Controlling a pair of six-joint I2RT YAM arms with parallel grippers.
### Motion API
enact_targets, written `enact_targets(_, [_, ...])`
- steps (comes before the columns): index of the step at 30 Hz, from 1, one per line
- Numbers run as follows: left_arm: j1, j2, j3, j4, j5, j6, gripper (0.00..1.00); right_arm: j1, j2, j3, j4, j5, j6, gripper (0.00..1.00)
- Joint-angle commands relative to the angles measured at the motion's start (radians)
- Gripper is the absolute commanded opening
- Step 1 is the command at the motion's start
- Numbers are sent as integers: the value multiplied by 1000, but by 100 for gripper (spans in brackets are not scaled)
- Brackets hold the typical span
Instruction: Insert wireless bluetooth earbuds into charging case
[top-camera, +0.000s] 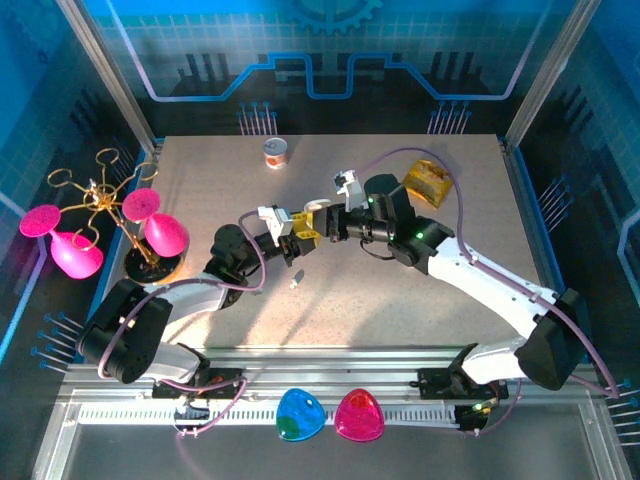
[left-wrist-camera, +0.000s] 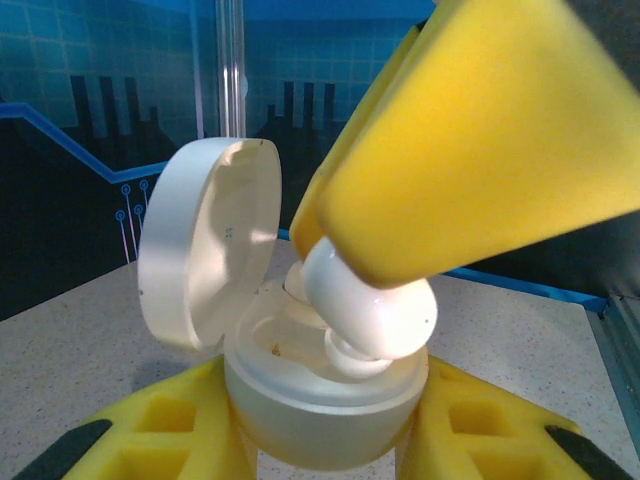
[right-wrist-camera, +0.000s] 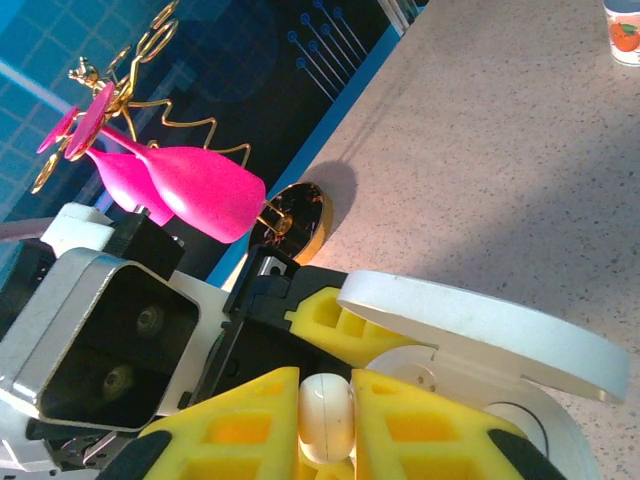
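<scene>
Left wrist: left claw clamped open case; right claw pinched earbud, touching socket beneath it. Insertion step looked underway. Next move called for seating, then release.

Speckled beige table — a small cup at the far middle, an amber container far right, a gold rack standing left — one tiny earbud lying near the centre.
</scene>
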Motion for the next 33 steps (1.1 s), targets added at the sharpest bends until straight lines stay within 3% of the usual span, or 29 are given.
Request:
enact_targets(1, [-8,-17,-13,37,28,18,24,-13,11,32,-7,38,-33,13])
enact_targets(25, [-7,-15,10,32,-4,15,24,-13,-4,48,-80,59,-38,26])
enact_targets(33, [-7,-5,10,37,-6,23,24,-11,-65,45,-87,72,-64,42])
